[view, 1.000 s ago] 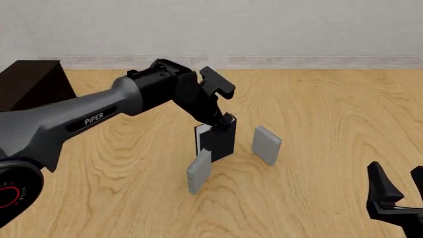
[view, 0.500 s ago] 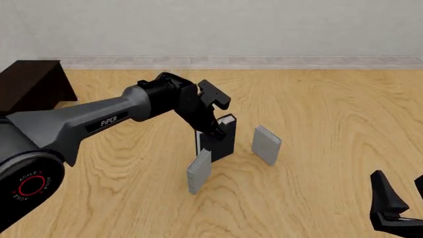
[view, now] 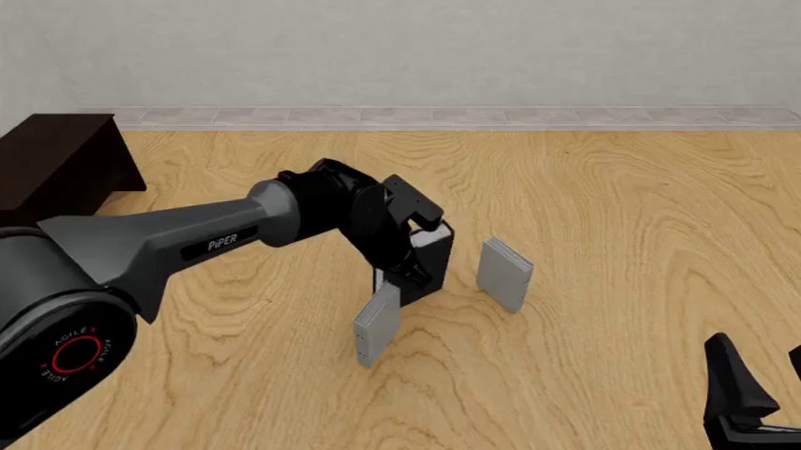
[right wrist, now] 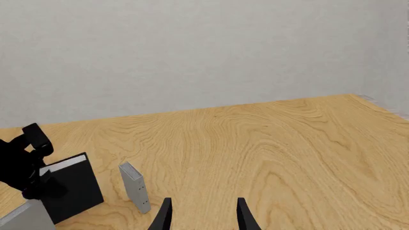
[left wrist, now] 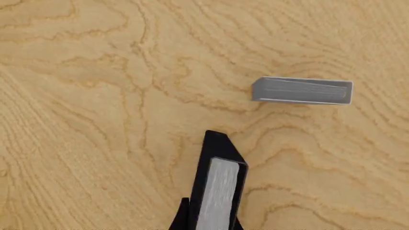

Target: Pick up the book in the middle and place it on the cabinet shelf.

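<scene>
The black book (view: 430, 265) with white page edges stands upright on the wooden table between two smaller grey books. My left gripper (view: 406, 264) has come down over its top edge. In the left wrist view its dark fingers (left wrist: 181, 218) hug both covers of the book (left wrist: 217, 191), shut on it. The book's base still rests on the table. The dark cabinet shelf (view: 56, 164) stands at the far left. My right gripper (view: 757, 412) hangs low at the near right, open and empty (right wrist: 201, 215). The right wrist view also shows the book (right wrist: 70, 189) with the left arm on it.
One grey book (view: 375, 323) stands just in front and left of the black one, close to the left gripper. The other grey book (view: 505, 274) (left wrist: 301, 90) stands to its right. A pale wall and baseboard (view: 501, 115) bound the far side.
The left arm has lowered over the last second, bringing its gripper down onto the black book's top. The right gripper has sunk slightly lower in the front view.
</scene>
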Motion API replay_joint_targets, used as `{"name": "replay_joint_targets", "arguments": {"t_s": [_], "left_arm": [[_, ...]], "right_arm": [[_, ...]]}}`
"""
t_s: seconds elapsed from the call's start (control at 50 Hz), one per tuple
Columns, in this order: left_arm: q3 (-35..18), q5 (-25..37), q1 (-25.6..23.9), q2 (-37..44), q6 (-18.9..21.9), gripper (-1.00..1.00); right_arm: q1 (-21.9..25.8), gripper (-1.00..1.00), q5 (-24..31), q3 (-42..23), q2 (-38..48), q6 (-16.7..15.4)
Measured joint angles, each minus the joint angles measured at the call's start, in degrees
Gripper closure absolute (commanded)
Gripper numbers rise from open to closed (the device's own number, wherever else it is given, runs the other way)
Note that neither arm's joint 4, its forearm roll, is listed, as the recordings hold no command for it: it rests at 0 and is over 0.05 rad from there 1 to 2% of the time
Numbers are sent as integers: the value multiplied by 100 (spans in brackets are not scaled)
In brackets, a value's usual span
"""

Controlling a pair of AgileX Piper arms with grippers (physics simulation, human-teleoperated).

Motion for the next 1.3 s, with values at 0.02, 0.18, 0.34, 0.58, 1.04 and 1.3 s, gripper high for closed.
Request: {"name": "replay_joint_targets", "arguments": {"t_s": [0.02,0.18,0.34,0.58,1.04,1.3], "left_arm": [[-1,11,-8,0,-11,100],[-122,149,70,45,10,100],[-354,343,226,76,128,100],[-1022,768,640,54,557,100],[-905,639,1733,-731,1799,100],[-192,116,2534,-1377,2561,100]], "right_arm": [[0,-100,5,0,-5,1],[0,-100,28,0,-34,1],[4,-100,38,0,-46,-6],[9,-100,45,0,-53,-20],[24,-100,26,0,-56,-53],[51,-100,-71,0,-56,-163]]}}
